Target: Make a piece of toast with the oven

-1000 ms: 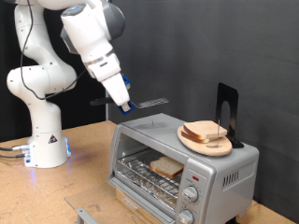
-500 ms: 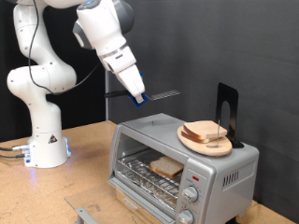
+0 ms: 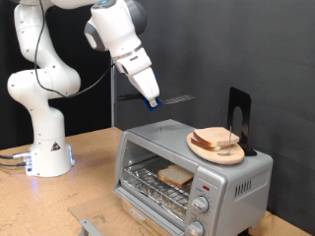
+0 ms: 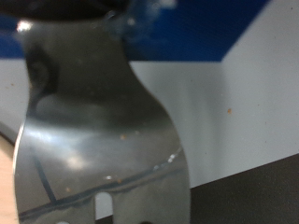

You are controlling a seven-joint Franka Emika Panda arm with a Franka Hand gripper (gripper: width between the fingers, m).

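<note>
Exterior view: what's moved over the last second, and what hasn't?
The gripper, holding the metal spatula, rose and swung toward the exterior view's right. Unchanged: the piece of toast on the rack inside the oven, and the bread on the wooden plate.

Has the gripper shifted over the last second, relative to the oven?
Yes. The gripper, holding a flat metal tool, has risen and moved toward the exterior view's right, now higher above the oven top, nearer the wooden plate.
</note>
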